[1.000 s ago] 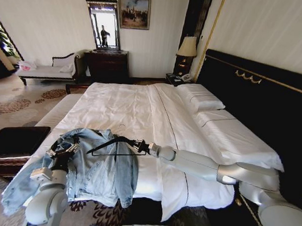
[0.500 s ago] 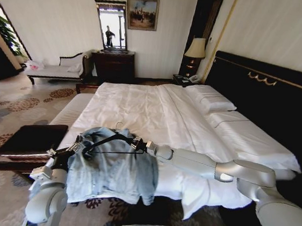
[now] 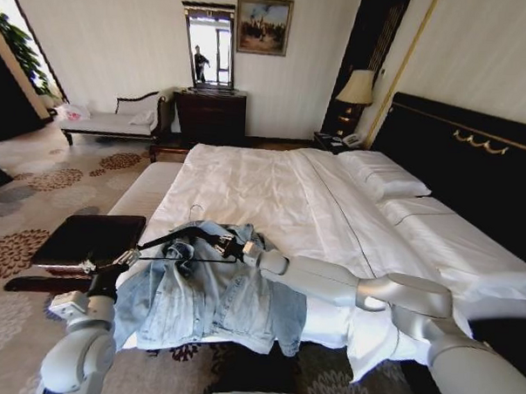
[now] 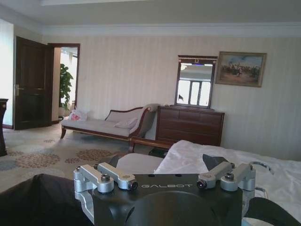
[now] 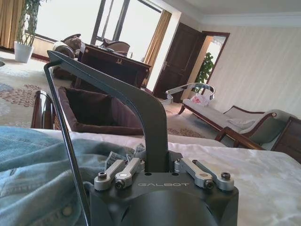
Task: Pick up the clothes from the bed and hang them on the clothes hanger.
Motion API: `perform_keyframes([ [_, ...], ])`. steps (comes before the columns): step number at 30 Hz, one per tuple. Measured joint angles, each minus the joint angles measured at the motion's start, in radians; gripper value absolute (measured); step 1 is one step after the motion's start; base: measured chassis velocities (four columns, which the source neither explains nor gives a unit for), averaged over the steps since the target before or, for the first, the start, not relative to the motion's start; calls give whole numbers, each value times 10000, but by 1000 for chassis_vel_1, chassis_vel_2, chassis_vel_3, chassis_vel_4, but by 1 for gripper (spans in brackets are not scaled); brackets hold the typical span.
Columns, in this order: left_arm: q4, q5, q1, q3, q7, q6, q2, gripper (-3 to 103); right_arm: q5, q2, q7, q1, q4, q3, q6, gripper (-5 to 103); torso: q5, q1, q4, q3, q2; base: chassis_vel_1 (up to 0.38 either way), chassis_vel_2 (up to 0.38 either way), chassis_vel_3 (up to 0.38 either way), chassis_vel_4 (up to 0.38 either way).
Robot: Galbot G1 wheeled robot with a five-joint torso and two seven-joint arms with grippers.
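Clamped on one shoulder end of the clothes hanger (image 3: 187,243), the right gripper (image 3: 228,247) holds the black frame level just above the near side of the bed (image 3: 272,184); in its wrist view the linkages fold in against the hanger's arm (image 5: 117,94). The left gripper (image 3: 111,266) is open: in its own wrist view the fingers stand spread with nothing between them, while from the head it sits at the jacket's edge beside the hanger's far tip. Largest first: the bed fills the middle, its white quilt bare beyond the near side; the denim jacket (image 3: 206,295) lies bunched over the near side edge, under and around the hanger; the hanger is smallest, with its hook sticking up above the quilt. As I judge it, threading is under way: the hanger rests at the collar, but the shoulders are not seated and nothing is hung up yet. Against the earlier frames, the jacket has gathered toward the bed's middle, the sleeve that trailed to the floor is drawn up, and the camera has swung.
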Motion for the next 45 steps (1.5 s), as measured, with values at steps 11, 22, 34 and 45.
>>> perform_keyframes([
  [11, -89, -19, 105, -115, 2, -15, 13, 100, -415, 942, 1202, 319, -1280, -235, -1497, 22, -12, 0, 7, -2, 1, -30, -26, 6, 8],
  [22, -113, -119, 130, -238, 3, -37, 35, 100, -993, 1731, 1988, 712, -3060, -299, -1848, 22, -9, 3, 1, -1, 0, 0, 0, 0, 0],
  [34, -27, -221, 69, -294, 3, -48, 58, 100, -1649, 1293, 1865, 824, -3288, -455, -1996, 22, -8, 1, 0, -2, 0, 0, 0, 0, 0],
  [45, 36, -231, 107, -375, 5, -101, 13, 100, -2859, 1755, 1556, 714, -4766, -260, -1822, 22, -9, 1, 1, -2, 0, 0, 0, 0, 0],
])
